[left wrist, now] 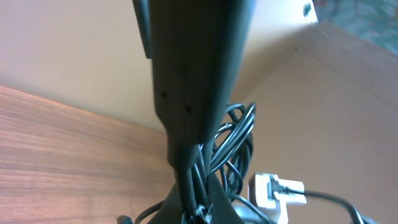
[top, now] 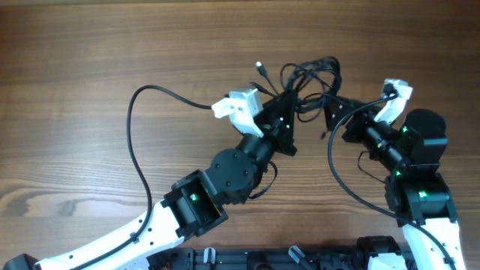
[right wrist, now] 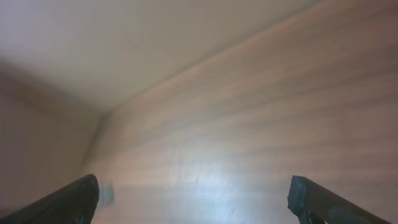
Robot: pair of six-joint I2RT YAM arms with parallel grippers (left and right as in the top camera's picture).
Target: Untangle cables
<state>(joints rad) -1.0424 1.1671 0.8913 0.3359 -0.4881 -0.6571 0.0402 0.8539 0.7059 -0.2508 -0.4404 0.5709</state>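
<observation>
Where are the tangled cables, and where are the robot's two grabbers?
cables [top: 309, 71], overhead view, middle of the tangled loops.
left gripper [top: 289, 96], overhead view, closed fingertips at the tangle.
right gripper [right wrist: 193, 190], right wrist view, gap between its open fingers.

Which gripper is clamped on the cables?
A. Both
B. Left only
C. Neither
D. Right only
B: the left gripper is shut on the cables, while the right gripper stands open with only table showing between its fingers.
</observation>
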